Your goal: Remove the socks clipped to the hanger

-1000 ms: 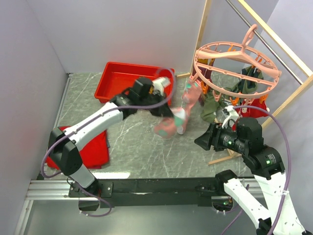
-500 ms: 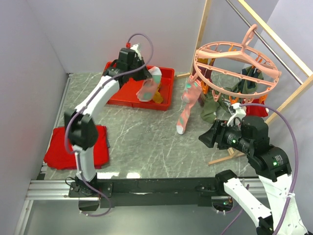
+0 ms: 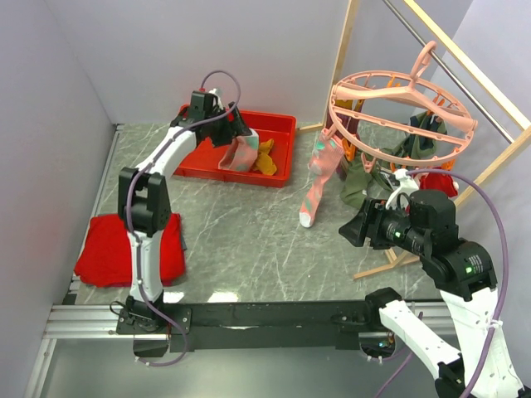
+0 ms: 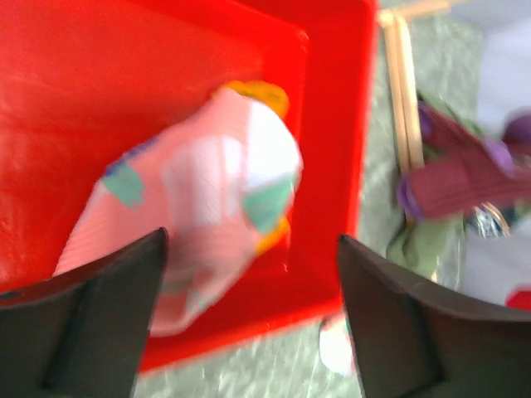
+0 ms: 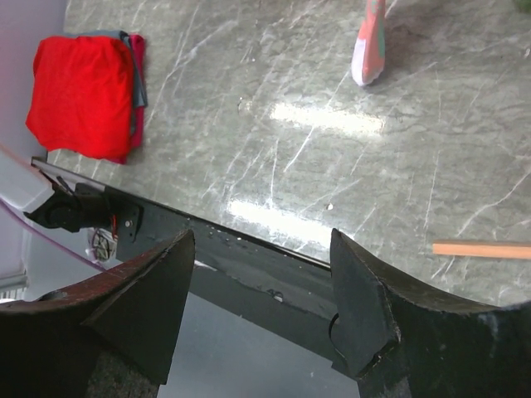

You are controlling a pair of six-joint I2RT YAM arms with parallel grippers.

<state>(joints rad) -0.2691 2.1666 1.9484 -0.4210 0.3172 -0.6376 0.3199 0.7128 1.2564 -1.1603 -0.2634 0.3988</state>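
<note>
The grey marbled counter (image 3: 241,240) carries a round pink plastic ring hanger (image 3: 412,81) with spokes and a top hook, hung on the right. Next in size is a shallow red plastic tray (image 3: 278,126) at the back. Several socks hang from the hanger's clips: a long pink sock with mint patches (image 3: 319,178), its toe close to the counter, olive green socks (image 3: 357,186) and a maroon sock (image 4: 456,174) behind it.

Over the tray a second pink and mint sock (image 4: 207,199), blurred, lies below the left gripper (image 3: 236,131), between its widely spread fingers. Contact with them cannot be made out. A mustard yellow sock (image 3: 265,157) lies in the tray just beside it.

The right gripper (image 5: 261,240) hovers over bare counter with its jaws apart and empty, well apart from the hanging pink sock's toe.
</note>
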